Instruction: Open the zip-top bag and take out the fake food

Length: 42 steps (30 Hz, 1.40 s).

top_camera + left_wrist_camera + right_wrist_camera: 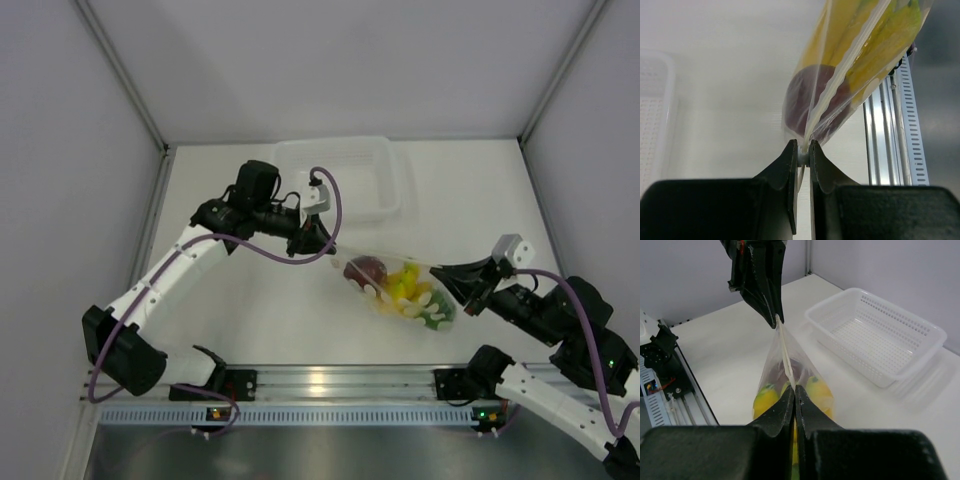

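**Bag strung between two pinches, seal shut**

Left gripper and right gripper each clamp tight on opposite ends of the zip-top bag, slung over the table near the white basket. Risk: thin plastic slips a jaw, bag drops unopened. Count: one bag; fake food, three pieces: banana bunch, dark red fruit, green piece.

No writing appears legible in any view.

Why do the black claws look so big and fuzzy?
Left wrist view: the left gripper is right at the lens, so it looks huge and soft; the bag blurs too. Right wrist view: the right gripper likewise, the basket sharp. Top view: glare on the rail.
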{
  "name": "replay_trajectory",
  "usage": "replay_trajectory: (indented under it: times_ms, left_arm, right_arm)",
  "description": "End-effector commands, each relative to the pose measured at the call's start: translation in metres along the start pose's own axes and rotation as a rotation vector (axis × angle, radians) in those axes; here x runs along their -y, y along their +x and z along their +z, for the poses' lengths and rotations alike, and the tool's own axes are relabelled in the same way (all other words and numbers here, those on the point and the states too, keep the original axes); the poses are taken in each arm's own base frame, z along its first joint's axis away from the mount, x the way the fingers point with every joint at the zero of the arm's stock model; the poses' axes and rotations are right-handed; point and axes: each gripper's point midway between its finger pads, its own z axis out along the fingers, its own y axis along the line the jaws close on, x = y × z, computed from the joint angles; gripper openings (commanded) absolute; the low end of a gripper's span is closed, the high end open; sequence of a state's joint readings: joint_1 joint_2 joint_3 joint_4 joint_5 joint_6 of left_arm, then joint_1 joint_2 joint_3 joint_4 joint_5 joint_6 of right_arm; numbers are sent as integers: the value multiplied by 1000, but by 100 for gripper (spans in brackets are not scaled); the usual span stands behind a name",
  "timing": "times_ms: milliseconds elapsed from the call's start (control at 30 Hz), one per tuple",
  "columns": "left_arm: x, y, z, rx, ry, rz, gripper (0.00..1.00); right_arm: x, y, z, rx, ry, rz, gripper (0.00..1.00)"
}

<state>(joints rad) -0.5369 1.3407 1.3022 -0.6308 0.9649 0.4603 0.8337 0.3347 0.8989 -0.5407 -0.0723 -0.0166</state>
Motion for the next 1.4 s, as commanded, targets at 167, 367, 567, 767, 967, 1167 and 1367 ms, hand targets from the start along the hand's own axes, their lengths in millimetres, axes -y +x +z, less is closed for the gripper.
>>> replay_trajectory:
  times_ms: [167,367,567,767,967,1167,1367]
  left_arm:
    - [-12,15,-21,-69,-155,43,0]
    - [-13,16,-23,-77,-176,31,0]
    - [-10,13,-26,-71,-186,36,20]
    - [12,-7,-11,14,1,24,58]
    - [17,-24,8,65,168,-13,98]
    - [33,-25,55,-13,221,31,98]
    - [46,-42,58,62,187,101,98]
  right_arm:
    - [4,-48,-20,149,27,-20,0]
    - [0,-51,-21,156,4,-24,0]
    - [5,-54,-26,163,34,-28,0]
    - [-7,-40,-2,138,-42,-38,0]
    - [-20,-25,5,110,-128,-68,0]
    - [-24,-8,9,80,-149,-57,0]
    - [-36,-3,15,42,-227,-64,0]
